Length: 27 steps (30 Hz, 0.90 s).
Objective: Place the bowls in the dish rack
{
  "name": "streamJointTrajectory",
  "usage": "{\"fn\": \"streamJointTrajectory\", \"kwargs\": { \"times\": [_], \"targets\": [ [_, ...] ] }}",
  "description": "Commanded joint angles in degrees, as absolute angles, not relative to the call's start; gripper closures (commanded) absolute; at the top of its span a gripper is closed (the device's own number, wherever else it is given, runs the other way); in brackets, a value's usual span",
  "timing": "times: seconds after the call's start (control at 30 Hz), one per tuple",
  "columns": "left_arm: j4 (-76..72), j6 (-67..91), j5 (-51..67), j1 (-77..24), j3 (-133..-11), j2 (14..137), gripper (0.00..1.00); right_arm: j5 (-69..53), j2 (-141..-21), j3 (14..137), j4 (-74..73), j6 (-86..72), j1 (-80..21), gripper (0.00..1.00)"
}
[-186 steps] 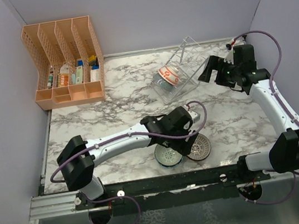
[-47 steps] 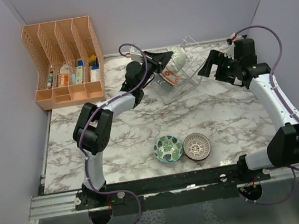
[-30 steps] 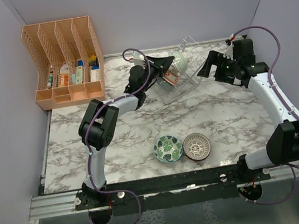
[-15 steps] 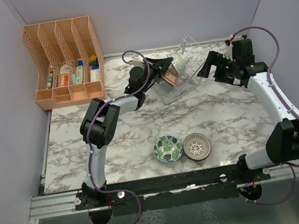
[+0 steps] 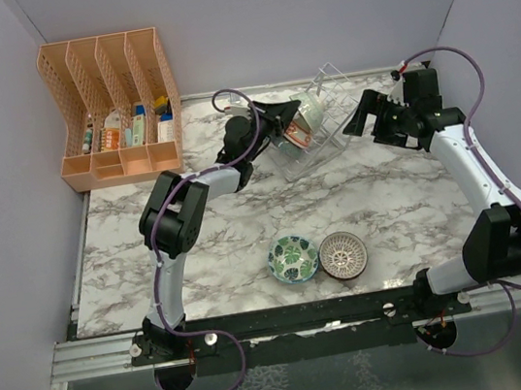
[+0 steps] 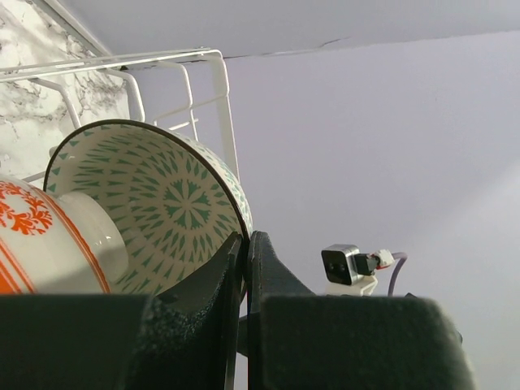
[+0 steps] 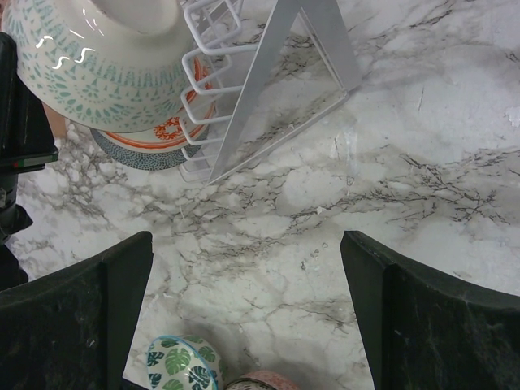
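The leaf-green bowl point(image 5: 292, 257) and the brown-grey bowl point(image 5: 344, 254) sit upright, side by side, nearer the robot's base than both grippers, not yet loaded.

Step in hand: seating a bowl. The left gripper point(image 6: 246, 248) is clamped on the rim of the teal-patterned bowl point(image 6: 154, 203). This bowl stands on edge at the dish rack point(image 7: 252, 89), beside the orange bowl point(image 6: 41, 236). Its mouth faces the left gripper and its axis runs along the rack.

Judged next move: confirm the rim rests between wires, then release.

The right gripper point(image 7: 248, 276) is spread wide and empty, just beyond the rack.
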<state>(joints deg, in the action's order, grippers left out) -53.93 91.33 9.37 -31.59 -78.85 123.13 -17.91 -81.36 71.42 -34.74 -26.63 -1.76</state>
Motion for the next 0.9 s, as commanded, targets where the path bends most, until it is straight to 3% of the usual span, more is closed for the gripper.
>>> {"fn": "streamJointTrajectory", "kwargs": {
  "times": [0.0, 0.87],
  "targets": [
    [-54.3, 92.1, 7.6, -31.2, -77.8, 121.9, 1.0, -18.8, -82.2, 72.5, -34.3, -25.6, -1.4, 0.0],
    [-50.4, 91.7, 7.6, -30.9, -70.9, 117.7, 0.95, -20.5, -82.8, 71.6, -33.0, -25.7, -1.4, 0.0]
  ]
}}
